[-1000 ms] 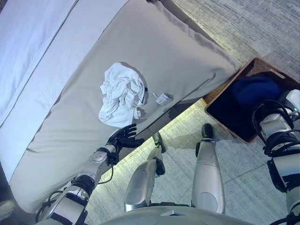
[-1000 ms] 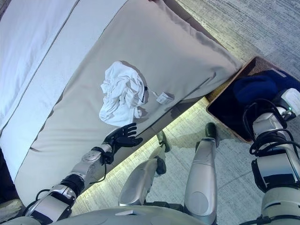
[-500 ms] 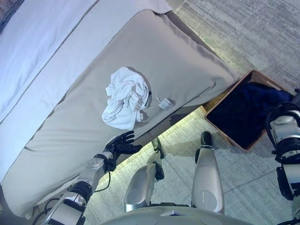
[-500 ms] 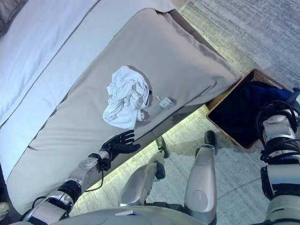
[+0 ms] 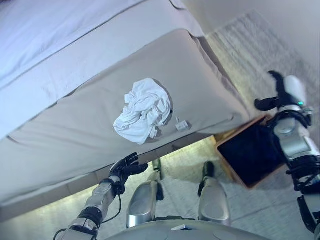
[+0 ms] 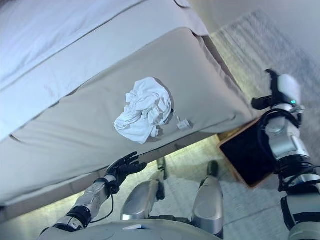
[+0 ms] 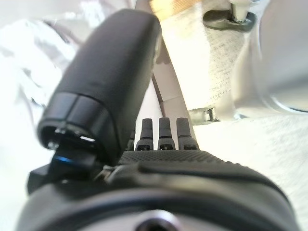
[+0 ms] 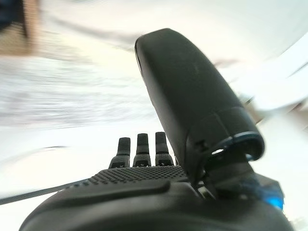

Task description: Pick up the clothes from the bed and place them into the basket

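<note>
A crumpled white garment [image 5: 144, 110] with a small tag lies on the beige cover of the bed [image 5: 90, 125], near its front edge. My left hand [image 5: 125, 168] is open and empty, low by the bed's front edge, below the garment and apart from it. My right hand [image 5: 280, 92] is raised at the right, above the basket, open and empty; its fingers are straight in the right wrist view [image 8: 139, 149]. The wicker basket [image 5: 235, 172] stands on the floor at the bed's corner, its inside dark.
A white sheet [image 5: 55, 30] covers the far part of the bed. A grey patterned carpet [image 5: 250, 45] runs past the bed's end on the right. Light glows on the tiled floor [image 5: 180, 160] under the bed's edge.
The camera has swung, shifting the whole scene. My right hand has risen from beside the basket to well above it. My left hand stays open by the bed's edge.
</note>
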Controlling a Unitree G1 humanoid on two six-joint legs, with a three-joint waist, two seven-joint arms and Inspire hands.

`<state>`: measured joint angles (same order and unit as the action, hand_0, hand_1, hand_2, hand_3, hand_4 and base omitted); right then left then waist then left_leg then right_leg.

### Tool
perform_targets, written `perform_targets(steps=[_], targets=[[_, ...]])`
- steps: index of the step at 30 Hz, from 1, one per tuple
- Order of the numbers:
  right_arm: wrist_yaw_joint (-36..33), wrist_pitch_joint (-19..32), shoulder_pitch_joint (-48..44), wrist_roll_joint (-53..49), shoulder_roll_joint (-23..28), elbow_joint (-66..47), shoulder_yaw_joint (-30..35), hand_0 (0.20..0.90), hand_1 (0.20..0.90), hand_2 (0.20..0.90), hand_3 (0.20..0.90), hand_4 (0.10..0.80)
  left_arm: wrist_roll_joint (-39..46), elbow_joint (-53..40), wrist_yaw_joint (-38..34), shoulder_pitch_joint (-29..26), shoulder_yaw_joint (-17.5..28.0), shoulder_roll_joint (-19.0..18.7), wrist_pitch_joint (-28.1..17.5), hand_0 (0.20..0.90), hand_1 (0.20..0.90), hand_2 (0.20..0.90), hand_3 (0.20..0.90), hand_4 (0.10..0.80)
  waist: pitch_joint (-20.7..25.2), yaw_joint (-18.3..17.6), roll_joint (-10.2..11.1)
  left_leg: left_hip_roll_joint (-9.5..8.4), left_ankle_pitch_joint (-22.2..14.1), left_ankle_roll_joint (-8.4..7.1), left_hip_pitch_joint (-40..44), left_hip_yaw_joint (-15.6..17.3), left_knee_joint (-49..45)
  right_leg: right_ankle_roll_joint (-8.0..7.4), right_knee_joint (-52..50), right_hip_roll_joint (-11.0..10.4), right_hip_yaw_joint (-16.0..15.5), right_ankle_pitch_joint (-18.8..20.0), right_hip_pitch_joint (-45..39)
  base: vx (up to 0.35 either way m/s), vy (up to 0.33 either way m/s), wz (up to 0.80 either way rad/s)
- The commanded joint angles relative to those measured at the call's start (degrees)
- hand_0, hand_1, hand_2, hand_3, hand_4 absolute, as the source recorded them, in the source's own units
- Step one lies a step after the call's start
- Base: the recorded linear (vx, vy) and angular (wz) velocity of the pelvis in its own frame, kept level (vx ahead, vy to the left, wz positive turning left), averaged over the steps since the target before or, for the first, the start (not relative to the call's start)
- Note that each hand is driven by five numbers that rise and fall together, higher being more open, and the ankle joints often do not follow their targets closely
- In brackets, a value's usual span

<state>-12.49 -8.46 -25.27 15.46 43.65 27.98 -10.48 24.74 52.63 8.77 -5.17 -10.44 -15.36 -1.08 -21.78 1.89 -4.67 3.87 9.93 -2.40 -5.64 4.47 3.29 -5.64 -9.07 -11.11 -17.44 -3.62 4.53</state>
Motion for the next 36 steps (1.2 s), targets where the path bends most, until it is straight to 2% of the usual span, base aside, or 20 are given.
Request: perform_targets(steps=[1, 7, 12, 15, 17, 18, 20, 24, 30, 32, 33, 34, 36], targets=[[-0.49, 4.04, -6.47, 6.26, 0.25, -1.54, -3.25, 0.9, 0.9, 0.9, 0.9, 0.8, -1.51, 1.36, -0.82, 1.88, -0.02, -4.16, -1.03, 0.9, 0.9, 0.9, 0.9, 0.8, 3.35, 3.11, 3.63, -3.85, -9.75, 1.65, 1.97, 1.68, -2.99, 1.85, 2.57, 2.86, -0.11, 1.89, 0.2, 0.107, 0.2, 0.46], [1.62, 1.9, -13.82, 13.84, -2.55, 2.54, -12.02, 0.9, 0.9, 0.9, 0.9, 0.8, -1.62, 2.79, -1.3, 1.09, -0.1, -5.19, 0.41, 0.9, 0.9, 0.9, 0.9, 0.8, 2.41, 8.99, 4.62, -5.38, -10.23, 3.68, 0.11, -1.86, -5.37, 1.06, 0.45, 0.62, -3.19, 2.12, -1.09, 0.071, 0.182, 0.55], [3.38, -1.84, -23.65, 17.55, -6.09, 13.24, -19.28, 0.9, 0.9, 0.9, 0.9, 0.8, 0.09, 2.98, -1.58, -0.86, -0.28, -7.34, 1.06, 0.9, 0.9, 0.9, 0.9, 0.8, 0.29, 14.59, 6.02, -6.63, -10.0, 4.46, -3.58, -5.79, -7.19, 0.77, -1.38, -0.75, -5.54, 3.14, -1.64, 0.038, 0.085, 0.42], [9.91, -7.59, -28.79, 21.24, -8.08, 23.19, -22.36, 0.9, 0.9, 0.9, 0.9, 0.8, 1.08, 3.06, -1.15, -1.84, -0.13, -8.65, 0.78, 0.9, 0.9, 0.9, 0.9, 0.8, -1.29, 18.0, 6.66, -6.78, -10.62, 4.25, -5.65, -7.64, -7.55, 0.27, -2.55, -1.47, -6.43, 2.44, -1.38, 0.042, -0.013, 0.48], [12.14, -9.17, -30.4, 20.96, -8.88, 27.59, -23.62, 0.9, 0.9, 0.9, 0.9, 0.8, 1.27, 3.23, -0.86, -2.19, -0.02, -9.18, 0.36, 0.9, 0.9, 0.9, 0.9, 0.8, -2.04, 19.24, 6.91, -6.73, -10.29, 4.29, -6.68, -8.11, -7.55, 0.24, -2.63, -1.62, -7.19, 2.54, -1.09, -0.033, -0.038, 0.39], [17.2, -11.82, -31.95, 21.32, -9.98, 33.44, -25.04, 0.9, 0.9, 0.9, 0.9, 0.8, 1.27, 3.37, -0.51, -2.34, 0.25, -9.63, -0.31, 0.9, 0.9, 0.9, 0.9, 0.8, -3.01, 21.04, 7.17, -6.67, -9.74, 4.34, -8.02, -8.91, -7.41, 0.22, -2.6, -1.76, -8.37, 2.61, -0.77, -0.03, -0.07, 0.43], [20.88, -13.11, -33.03, 20.61, -10.71, 38.19, -25.62, 0.9, 0.9, 0.9, 0.9, 0.8, 0.91, 2.9, -0.25, -2.45, 0.56, -10.0, -0.55, 0.9, 0.9, 0.9, 0.9, 0.8, -3.94, 22.82, 7.41, -6.64, -9.06, 4.29, -9.11, -10.02, -6.96, 0.2, -2.28, -1.69, -9.69, 2.54, -0.64, -0.002, -0.057, 0.36], [22.96, -14.69, -34.26, 19.66, -11.56, 41.9, -24.1, 0.9, 0.9, 0.9, 0.9, 0.8, 0.37, 1.13, -0.08, -2.42, 0.7, -10.27, -0.8, 0.9, 0.9, 0.9, 0.9, 0.8, -5.49, 25.47, 7.43, -6.68, -7.81, 3.92, -10.81, -11.89, -5.93, 0.27, -1.82, -1.34, -12.0, 1.99, -0.35, 0.019, -0.075, 0.35], [22.79, -14.99, -36.01, 19.16, -12.18, 44.74, -23.06, 0.9, 0.9, 0.9, 0.9, 0.8, -0.2, -1.29, 0.13, -2.54, -0.15, -9.82, -1.75, 0.9, 0.9, 0.9, 0.9, 0.8, -7.01, 27.23, 6.95, -6.71, -5.99, 3.39, -12.38, -13.62, -3.99, 0.22, -1.86, -0.91, -14.26, 1.16, 1.04, 0.006, -0.047, 0.2], [20.4, -14.39, -36.95, 18.88, -12.41, 45.34, -22.78, 0.9, 0.9, 0.9, 0.9, 0.8, 0.49, -2.54, -0.25, -3.24, -1.52, -9.29, -2.17, 0.9, 0.9, 0.9, 0.9, 0.8, -7.64, 27.44, 6.54, -6.83, -5.6, 3.25, -13.2, -13.95, -3.74, 0.06, -1.89, -0.85, -14.93, 0.94, 1.9, -0.036, -0.038, 0.13], [18.19, -14.1, -37.2, 17.64, -12.41, 45.22, -22.64, 0.585, 0.585, 0.585, 0.532, 0.432, 0.63, -2.79, -0.27, -3.35, -1.84, -9.16, -2.38, 0.9, 0.9, 0.9, 0.9, 0.8, -7.78, 27.43, 6.46, -6.85, -5.59, 3.21, -13.39, -14.0, -3.75, 0.0, -1.81, -0.81, -15.08, 0.94, 2.1, -0.037, -0.034, 0.03], [14.7, -13.47, -37.5, 15.95, -12.43, 44.83, -22.13, 0.3, 0.3, 0.3, 0.2, 0.1, 0.83, -3.2, -0.54, -3.43, -2.22, -8.89, -2.44, 0.9, 0.9, 0.9, 0.9, 0.8, -7.95, 27.3, 6.33, -6.91, -5.68, 3.16, -13.55, -14.07, -3.89, -0.07, -1.75, -0.78, -15.1, 1.01, 2.36, -0.031, -0.025, 0.01], [8.47, -11.42, -37.93, 12.69, -12.54, 43.79, -21.4, 0.3, 0.3, 0.3, 0.2, 0.1, 1.03, -3.45, -0.79, -3.4, -2.68, -8.6, -2.61, 0.9, 0.9, 0.9, 0.9, 0.8, -7.99, 27.06, 6.18, -6.95, -5.87, 3.14, -13.75, -14.14, -4.21, -0.12, -1.82, -0.74, -14.98, 1.16, 2.8, 0.0, 0.0, 0.0]])
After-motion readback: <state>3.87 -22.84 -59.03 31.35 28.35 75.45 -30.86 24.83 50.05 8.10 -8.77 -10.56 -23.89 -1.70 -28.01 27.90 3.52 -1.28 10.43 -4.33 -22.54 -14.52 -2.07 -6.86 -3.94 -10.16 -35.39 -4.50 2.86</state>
